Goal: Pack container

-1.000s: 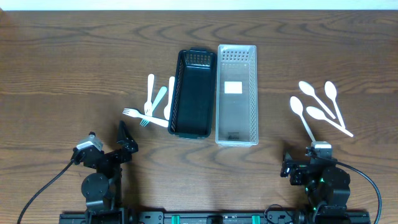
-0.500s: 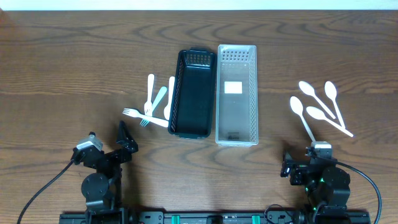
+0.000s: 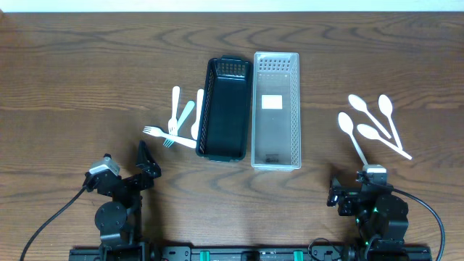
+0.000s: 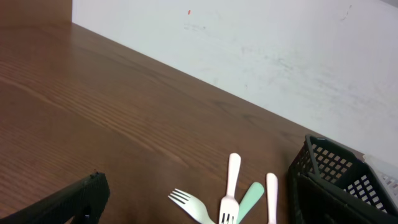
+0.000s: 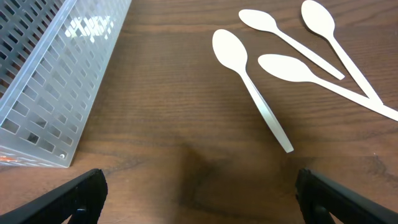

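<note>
Black basket (image 3: 225,116) and clear basket (image 3: 275,138) side by side, touching, mid-bench. Forks (image 3: 161,133) just left of them. Spoons (image 3: 368,132) toward right edge. Right pincer (image 5: 199,185) spread, at front edge. Left pincer (image 3: 147,165) at front edge, spread.

both arms folded low, left hand (image 3: 148,163) and right hand (image 5: 200,183) fingers spread wide, empty

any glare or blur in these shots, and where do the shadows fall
Right wrist: a glare patch on the clear bin, a soft dark shadow on the table between the fingers, spoons sharp. Left wrist: the wall is bright and evenly lit, forks show no motion blur. Overhead: even light, only faint shadows, the white strip along the top edge looks washed out.
</note>
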### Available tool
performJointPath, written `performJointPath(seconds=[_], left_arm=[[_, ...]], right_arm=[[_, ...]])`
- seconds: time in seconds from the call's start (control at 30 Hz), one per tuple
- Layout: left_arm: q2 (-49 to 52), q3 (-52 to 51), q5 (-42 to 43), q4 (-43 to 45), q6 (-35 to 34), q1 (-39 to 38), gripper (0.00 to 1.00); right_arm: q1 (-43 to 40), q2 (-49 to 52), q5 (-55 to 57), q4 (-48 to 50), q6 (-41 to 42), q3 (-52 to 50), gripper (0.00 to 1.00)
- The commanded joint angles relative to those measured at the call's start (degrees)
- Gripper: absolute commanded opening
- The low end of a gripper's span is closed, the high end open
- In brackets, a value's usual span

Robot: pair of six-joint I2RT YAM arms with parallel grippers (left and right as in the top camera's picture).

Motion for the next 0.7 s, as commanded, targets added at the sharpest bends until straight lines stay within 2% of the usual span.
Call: performJointPath(seconds=[0.0, 0.67], left_arm=[[-0.3, -1.7, -0.5, -1.3, -0.1, 0.2, 0.98], [-0.3, -1.7, -0.5, -1.3, -0.1, 0.2, 0.98]], right_arm=[[0.5, -0.2, 0.6, 0.1, 0.6, -0.5, 0.99], [0.5, -0.2, 0.6, 0.1, 0.6, -0.5, 0.99]])
